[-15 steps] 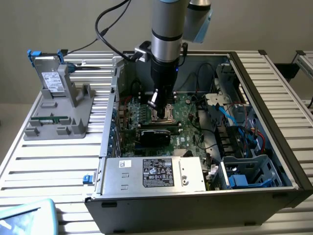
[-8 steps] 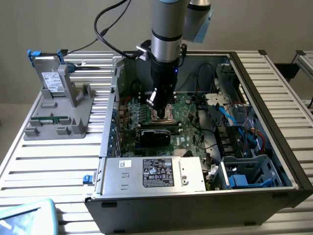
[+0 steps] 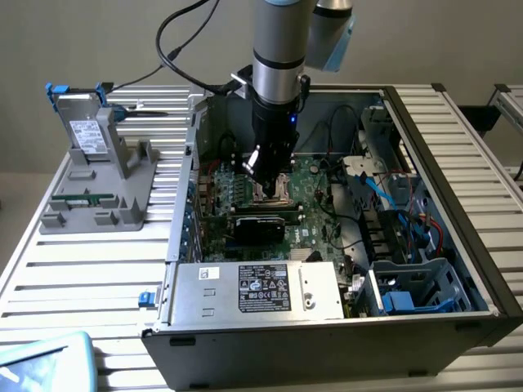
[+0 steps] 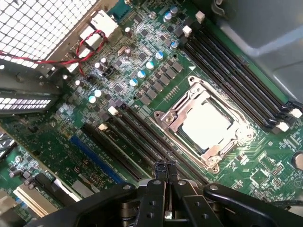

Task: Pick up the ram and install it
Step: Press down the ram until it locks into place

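Note:
The ram (image 3: 82, 197) is a thin green stick lying flat in the grey fixture (image 3: 122, 175) on the slatted table, at the exterior view's left, outside the computer case. My gripper (image 3: 261, 175) hangs inside the open case over the motherboard (image 3: 310, 204), far from the ram. Seen from the wrist, the gripper (image 4: 161, 172) is shut with its fingertips pressed together and nothing between them. It hovers just above the black memory slots (image 4: 142, 137) beside the CPU socket (image 4: 206, 125). More slots (image 4: 236, 75) run along the socket's other side.
A grey boxy drive (image 3: 84, 131) with blue tabs stands upright in the fixture. The case holds a power supply (image 3: 261, 286), a blue drive cage (image 3: 409, 294) and loose cables (image 3: 384, 192). The case walls (image 3: 184, 204) ring the board. A pale blue object (image 3: 41, 359) lies at the near corner.

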You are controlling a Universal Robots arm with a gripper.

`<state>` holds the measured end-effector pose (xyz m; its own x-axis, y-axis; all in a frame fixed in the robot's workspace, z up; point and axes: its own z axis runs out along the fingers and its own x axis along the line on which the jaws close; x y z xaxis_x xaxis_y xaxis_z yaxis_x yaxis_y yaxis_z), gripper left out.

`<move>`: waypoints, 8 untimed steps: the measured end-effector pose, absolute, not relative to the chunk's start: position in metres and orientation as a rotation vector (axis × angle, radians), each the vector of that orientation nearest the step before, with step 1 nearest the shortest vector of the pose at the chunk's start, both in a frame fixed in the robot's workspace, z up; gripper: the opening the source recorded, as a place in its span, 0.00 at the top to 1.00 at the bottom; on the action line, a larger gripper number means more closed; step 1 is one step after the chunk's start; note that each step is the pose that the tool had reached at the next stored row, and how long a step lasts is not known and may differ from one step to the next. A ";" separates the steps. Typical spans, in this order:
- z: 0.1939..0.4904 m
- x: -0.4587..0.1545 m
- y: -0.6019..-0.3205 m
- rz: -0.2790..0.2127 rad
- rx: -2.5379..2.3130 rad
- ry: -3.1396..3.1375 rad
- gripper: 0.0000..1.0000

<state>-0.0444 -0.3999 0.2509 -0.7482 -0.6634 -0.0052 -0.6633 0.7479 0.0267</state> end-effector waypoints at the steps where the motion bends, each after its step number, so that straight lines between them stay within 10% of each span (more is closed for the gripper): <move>1: 0.251 -0.044 -0.400 -0.043 1.092 -2.941 0.89; 8: 0.251 -0.044 -0.400 -0.052 0.944 -2.995 0.89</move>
